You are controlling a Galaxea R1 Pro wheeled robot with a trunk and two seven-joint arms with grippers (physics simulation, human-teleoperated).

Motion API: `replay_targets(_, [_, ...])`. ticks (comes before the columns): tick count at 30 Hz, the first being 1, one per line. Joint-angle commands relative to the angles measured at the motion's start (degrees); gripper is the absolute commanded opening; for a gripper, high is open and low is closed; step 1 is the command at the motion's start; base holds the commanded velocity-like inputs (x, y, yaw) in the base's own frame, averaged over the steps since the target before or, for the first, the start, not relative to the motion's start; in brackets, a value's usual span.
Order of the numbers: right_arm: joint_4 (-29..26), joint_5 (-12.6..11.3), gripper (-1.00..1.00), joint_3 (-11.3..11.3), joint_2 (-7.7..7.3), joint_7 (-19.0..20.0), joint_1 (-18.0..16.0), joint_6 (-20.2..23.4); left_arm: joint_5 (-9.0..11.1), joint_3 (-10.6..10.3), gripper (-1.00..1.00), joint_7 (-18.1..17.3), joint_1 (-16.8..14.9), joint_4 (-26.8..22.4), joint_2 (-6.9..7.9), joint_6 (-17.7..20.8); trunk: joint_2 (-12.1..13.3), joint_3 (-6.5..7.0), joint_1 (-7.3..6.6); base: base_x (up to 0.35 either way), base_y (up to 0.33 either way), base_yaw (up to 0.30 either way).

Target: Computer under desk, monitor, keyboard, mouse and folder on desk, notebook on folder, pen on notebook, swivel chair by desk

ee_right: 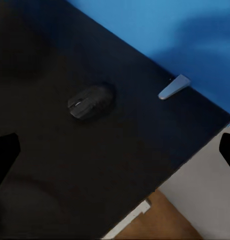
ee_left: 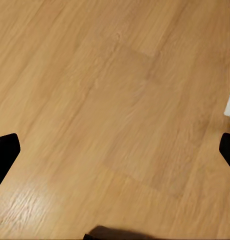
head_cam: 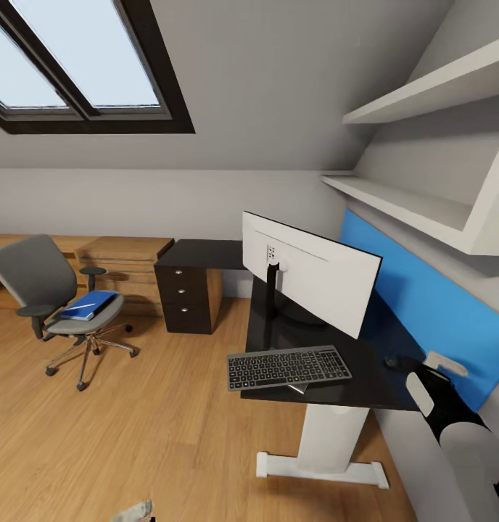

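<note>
The desk has a black top that carries the monitor, seen from its white back. The keyboard lies at the desk's front edge, with a thin grey corner sticking out from under it, perhaps the notebook. My right gripper hovers open over the desk's right end, above the black mouse. A short pale bracket holds the blue panel. The blue folder rests on the swivel chair at the far left. My left gripper hangs open over bare floor. The computer is out of view.
A dark three-drawer unit stands under the desk's far wing, with a low light-wood cabinet beside it. White shelves jut out above the blue panel. Wood floor stretches between the chair and the desk's white pedestal.
</note>
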Motion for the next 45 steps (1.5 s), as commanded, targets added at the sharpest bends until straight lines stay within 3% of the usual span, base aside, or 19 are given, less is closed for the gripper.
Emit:
replay_targets(1, [0.4, -0.3, 1.00, 0.2, 0.03, 1.0, -0.3, 0.1, 1.1, 0.1, 1.00, 0.5, 0.0, -3.8, -0.17, 3.3, -0.1, -0.09, 0.01, 0.000, 0.000, 0.000])
replay_targets(5, [1.2, 0.3, 1.00, 0.9, 0.05, 3.5, -0.7, -0.1, 4.2, 0.1, 1.00, 1.0, 0.0, -10.0, -0.36, 7.9, -0.1, -0.09, 0.01, 0.000, 0.000, 0.000])
replay_targets(7, [1.4, 0.4, 1.00, 1.0, 0.16, 3.6, -0.8, 0.2, 5.0, 0.2, 1.00, 0.9, 0.0, -8.2, -0.05, 8.2, -0.1, -0.09, 0.01, 0.000, 0.000, 0.000])
replay_targets(10, [1.3, 0.4, 1.00, 0.9, 0.04, 2.6, -0.8, 1.5, 5.2, 0.3, 1.00, 0.9, 0.0, -7.4, 0.28, 5.1, -0.1, -0.09, 0.01, 0.000, 0.000, 0.000])
replay_targets(13, [1.2, 0.3, 1.00, 0.8, -0.06, 1.0, -0.8, 6.4, 5.2, 0.2, 1.00, 1.0, -0.1, -7.0, 0.36, -0.6, -0.1, -0.09, 0.01, 0.000, 0.000, 0.000])
replay_targets(17, [1.2, 0.3, 1.00, 0.8, -0.37, 0.5, -0.8, 8.4, 5.2, 0.2, 1.00, 1.0, -0.1, -6.8, 0.44, -2.9, -0.1, -0.09, 0.01, 0.000, 0.000, 0.000])
replay_targets(41, [1.4, 0.3, 1.00, 0.6, -1.67, 0.0, -0.8, 8.4, 5.2, 0.2, 1.00, 1.0, -0.1, -5.4, 0.38, -3.1, -0.1, -0.09, 0.01, 0.232, -0.001, 0.000])
replay_targets(45, [1.4, 0.2, 1.00, -2.3, -2.31, -2.3, -0.8, 8.3, 5.2, 0.1, 1.00, 1.1, -0.1, -5.0, 0.38, -3.1, -0.1, -0.09, 0.01, 0.178, -0.051, 0.000])
